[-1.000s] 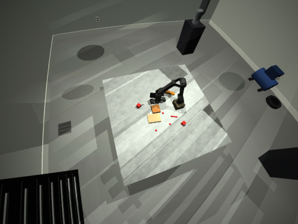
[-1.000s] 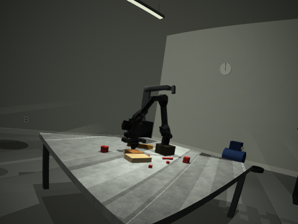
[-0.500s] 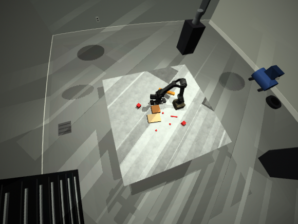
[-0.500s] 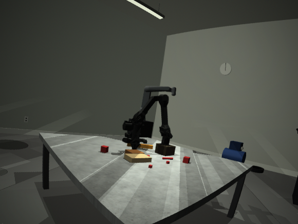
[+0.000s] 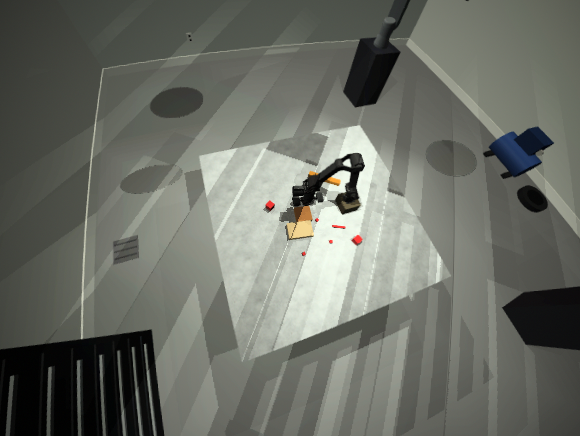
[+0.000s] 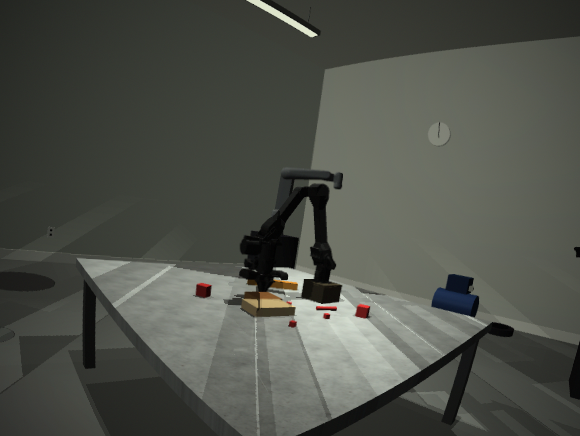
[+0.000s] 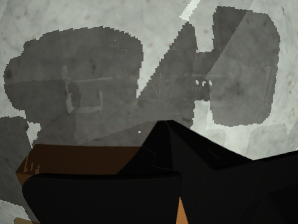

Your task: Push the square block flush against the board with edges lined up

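Observation:
The orange-brown square block (image 5: 302, 215) (image 6: 264, 296) (image 7: 85, 159) lies flat on the table, partly shaded. The pale tan board (image 5: 301, 231) (image 6: 272, 310) lies flat on the camera side of it. Their facing sides are touching or nearly touching; I cannot tell which. In the top view their right edges look close to even. My gripper (image 5: 303, 204) (image 6: 262, 289) is shut and empty, its tip low at the block's far side, away from the board. Whether it touches the block is unclear. In the wrist view the fingers hide much of the block.
A red cube (image 5: 270, 205) (image 6: 203, 290) lies left of the block, another red cube (image 5: 357, 240) (image 6: 363, 311) to the right. A red bar (image 5: 338, 227) (image 6: 326, 308) and small red pieces lie right of and in front of the board. An orange piece (image 5: 332, 181) (image 6: 287, 285) lies behind the arm.

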### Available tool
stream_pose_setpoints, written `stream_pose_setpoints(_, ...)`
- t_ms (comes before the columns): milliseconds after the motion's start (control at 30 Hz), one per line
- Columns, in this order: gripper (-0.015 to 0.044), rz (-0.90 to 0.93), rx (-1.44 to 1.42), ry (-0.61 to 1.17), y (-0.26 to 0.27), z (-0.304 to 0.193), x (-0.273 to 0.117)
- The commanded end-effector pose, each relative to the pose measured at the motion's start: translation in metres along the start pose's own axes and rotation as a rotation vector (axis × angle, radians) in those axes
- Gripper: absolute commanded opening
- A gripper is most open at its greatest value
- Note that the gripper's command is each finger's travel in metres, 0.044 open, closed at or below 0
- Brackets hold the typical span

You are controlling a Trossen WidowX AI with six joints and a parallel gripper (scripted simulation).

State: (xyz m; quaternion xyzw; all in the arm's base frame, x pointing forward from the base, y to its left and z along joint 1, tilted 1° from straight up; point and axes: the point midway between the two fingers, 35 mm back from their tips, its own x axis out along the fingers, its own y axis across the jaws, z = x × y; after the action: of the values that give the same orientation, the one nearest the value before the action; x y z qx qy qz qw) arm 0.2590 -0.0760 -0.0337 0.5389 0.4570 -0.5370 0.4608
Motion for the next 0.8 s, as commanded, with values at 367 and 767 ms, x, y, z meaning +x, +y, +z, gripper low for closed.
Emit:
stream_pose_setpoints(367,0.0000,0.000,0.000,0.002,0.001,0.020,0.000)
stream_pose_setpoints(767,0.0000,0.000,0.000,0.001,0.000,0.040,0.000)
